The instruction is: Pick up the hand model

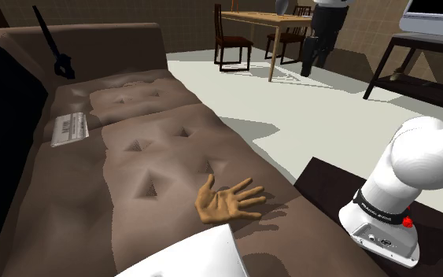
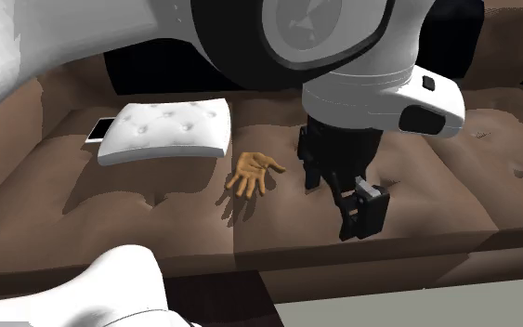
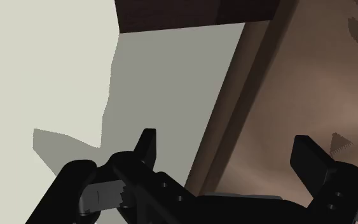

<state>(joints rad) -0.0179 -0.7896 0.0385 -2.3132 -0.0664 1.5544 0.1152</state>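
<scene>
Brown tufted sofa bears the tan hand model on its seat, pale floor open beyond the front edge; fingers spread wide, empty, over that edge

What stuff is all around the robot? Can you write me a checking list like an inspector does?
Surface: brown tufted sofa, seat dimpled.
Job's things: tan hand model, lying flat on the seat near its front edge, fingers spread, not held.
Clutter: white pillow beside the hand model; flat white pack with a barcode farther along the seat; black long-handled tool against the sofa back.
Grippers: black gripper, open and empty, hanging over the sofa's front edge, apart from the hand model.
Cables: nothing seen.
Surroundings: pale floor; wooden table with dark chairs.
</scene>
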